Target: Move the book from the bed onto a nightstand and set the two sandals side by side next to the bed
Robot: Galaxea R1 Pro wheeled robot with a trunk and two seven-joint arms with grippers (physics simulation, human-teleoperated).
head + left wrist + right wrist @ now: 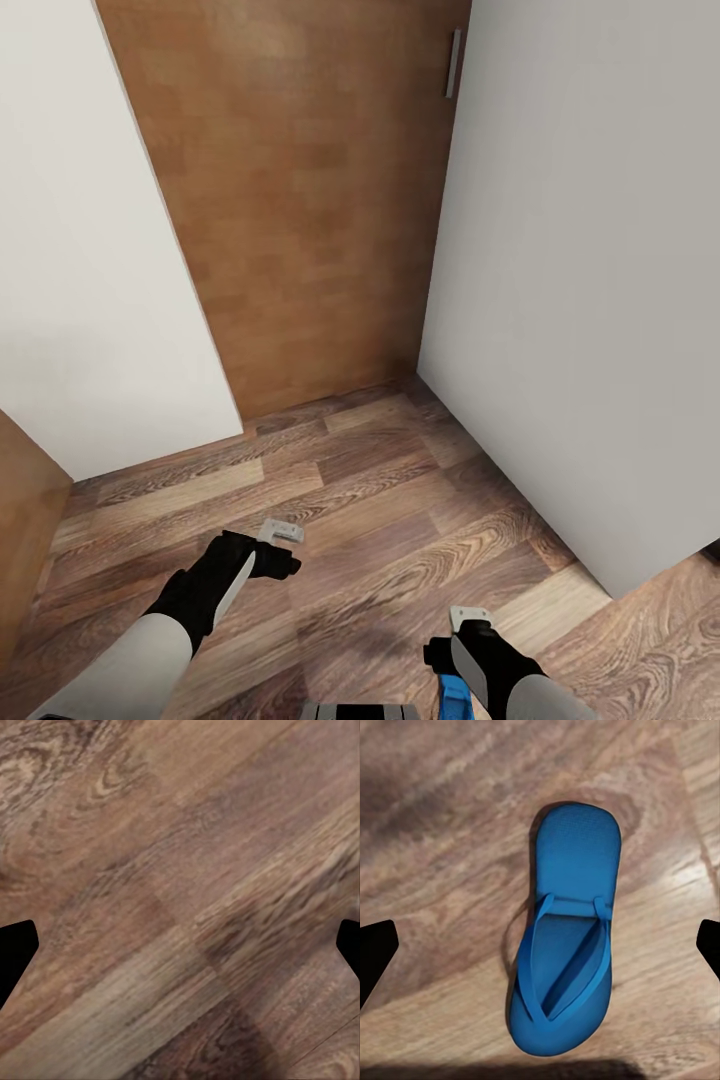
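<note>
A: What lies ahead in the head view?

B: A brown wood-plank floor point(380, 500) running up to a tall brown wooden door point(300, 200) with a slim metal handle point(453, 63) near its upper edge, set between two white walls point(600, 300).

A: And the arms?

B: Both reach forward low over the floor. The left gripper point(283, 532), black with a pale grey tip, hangs above bare planks. In the left wrist view its black fingertips point(16, 949) sit at the two edges of the picture, so the jaws stand wide apart with nothing between them but wood grain.

A: The right one?

B: The right gripper point(468, 618) is near the bottom edge of the head view, with a strip of bright blue just beside it. The right wrist view shows that as a bright blue flat flip-flop sandal point(566, 934) with thin blue toe straps, lying sole-down on the floor. The right fingertips point(375, 956) are far apart too, jaws open, above the sandal and not touching it.
</note>
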